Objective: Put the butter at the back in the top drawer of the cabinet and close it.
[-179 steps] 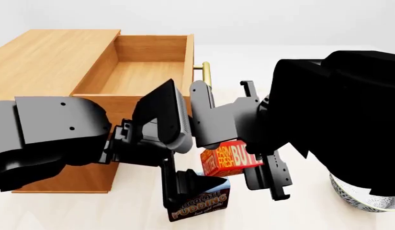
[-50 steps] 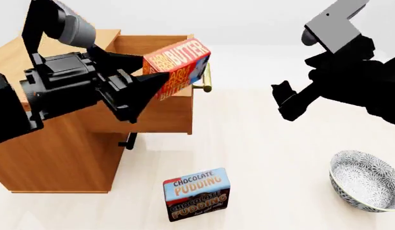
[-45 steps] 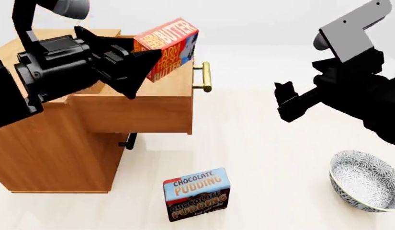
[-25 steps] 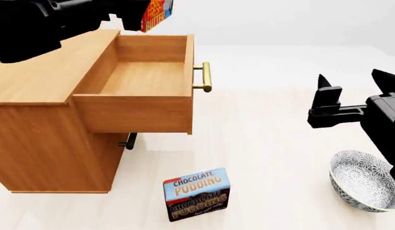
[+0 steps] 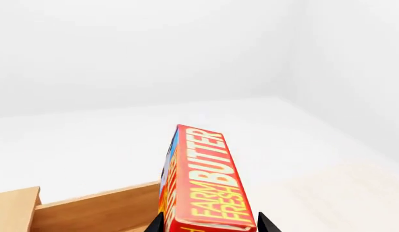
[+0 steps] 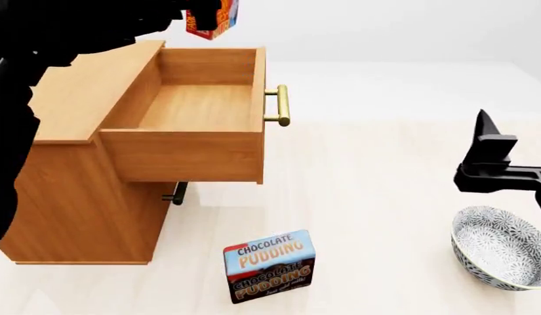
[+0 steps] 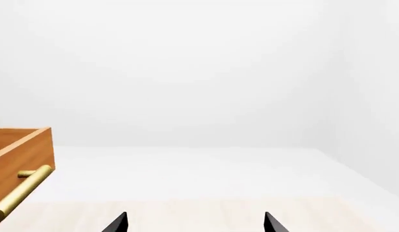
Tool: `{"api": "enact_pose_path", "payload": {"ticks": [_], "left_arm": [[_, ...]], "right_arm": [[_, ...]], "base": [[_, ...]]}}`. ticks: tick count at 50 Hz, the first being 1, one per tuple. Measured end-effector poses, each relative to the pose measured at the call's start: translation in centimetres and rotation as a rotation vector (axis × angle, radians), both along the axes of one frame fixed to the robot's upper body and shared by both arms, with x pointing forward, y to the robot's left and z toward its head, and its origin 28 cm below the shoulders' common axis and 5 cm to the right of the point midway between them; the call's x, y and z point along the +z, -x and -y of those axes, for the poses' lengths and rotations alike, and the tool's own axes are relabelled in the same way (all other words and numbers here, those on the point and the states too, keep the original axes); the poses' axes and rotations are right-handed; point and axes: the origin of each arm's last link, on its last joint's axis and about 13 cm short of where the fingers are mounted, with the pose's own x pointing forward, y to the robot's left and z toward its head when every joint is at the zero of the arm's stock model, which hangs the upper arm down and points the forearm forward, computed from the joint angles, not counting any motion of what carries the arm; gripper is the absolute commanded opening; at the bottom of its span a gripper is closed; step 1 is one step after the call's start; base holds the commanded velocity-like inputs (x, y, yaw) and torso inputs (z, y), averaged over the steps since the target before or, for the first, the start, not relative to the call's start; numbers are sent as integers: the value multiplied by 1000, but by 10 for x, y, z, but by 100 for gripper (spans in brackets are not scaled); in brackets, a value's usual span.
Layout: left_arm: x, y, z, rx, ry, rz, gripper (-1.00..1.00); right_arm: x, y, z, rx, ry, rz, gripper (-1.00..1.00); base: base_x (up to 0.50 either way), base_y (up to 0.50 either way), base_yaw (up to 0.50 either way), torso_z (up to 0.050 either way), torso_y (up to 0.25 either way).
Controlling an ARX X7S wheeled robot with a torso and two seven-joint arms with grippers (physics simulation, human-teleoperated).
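My left gripper (image 5: 209,227) is shut on the butter (image 5: 202,179), a red-orange box with yellow lettering. In the head view the butter (image 6: 213,16) hangs high above the back edge of the top drawer (image 6: 196,108), which stands pulled open and empty, brass handle (image 6: 282,105) to the right. The cabinet (image 6: 86,177) stands at the left. My right gripper (image 7: 194,223) is open and empty, and in the head view it (image 6: 493,161) is far right above the floor.
A chocolate pudding box (image 6: 270,264) stands on the floor in front of the cabinet. A patterned bowl (image 6: 500,246) sits at the lower right, under my right arm. A lower drawer handle (image 6: 176,193) shows below the open drawer.
My left arm has taken the butter from my right gripper and carried it above the back of the open drawer. My right arm has drawn back to the right.
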Motion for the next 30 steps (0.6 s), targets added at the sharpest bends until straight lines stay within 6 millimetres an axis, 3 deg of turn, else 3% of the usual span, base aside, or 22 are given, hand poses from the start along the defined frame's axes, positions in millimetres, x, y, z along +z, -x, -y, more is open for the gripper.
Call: {"api": "enact_pose_path", "payload": {"ticks": [30], "left_arm": [[-35, -14, 2, 48, 1, -76, -100]], "right_arm": [[-2, 1, 2, -30, -10, 13, 100]], "base": [[0, 0, 0, 1, 1]]}}
